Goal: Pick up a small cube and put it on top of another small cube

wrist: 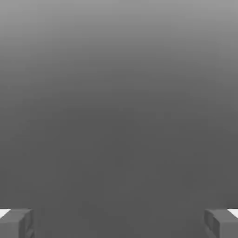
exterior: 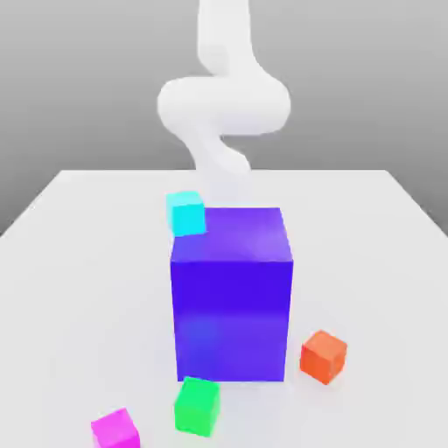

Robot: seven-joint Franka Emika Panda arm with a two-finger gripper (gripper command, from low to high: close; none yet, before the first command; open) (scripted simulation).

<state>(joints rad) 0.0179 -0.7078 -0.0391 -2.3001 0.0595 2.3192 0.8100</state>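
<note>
Readable text: none on any surface.
Small magenta-pink matte cube [exterior: 115, 429]: faces plain, unmarked.
Small green matte cube [exterior: 196, 406]: faces plain, unmarked.
Large blue block [exterior: 232, 297]: no label, number or brand.
Orange cube [exterior: 323, 356], cyan cube [exterior: 186, 213]: no markings.

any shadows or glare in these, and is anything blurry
Exterior view: soft, even light, no hard shadows on the table; a pale sheen on the blue block; the white arm looks hazy. Hand view: a smooth grey gradient, darker near the gripper fingertips.
</note>
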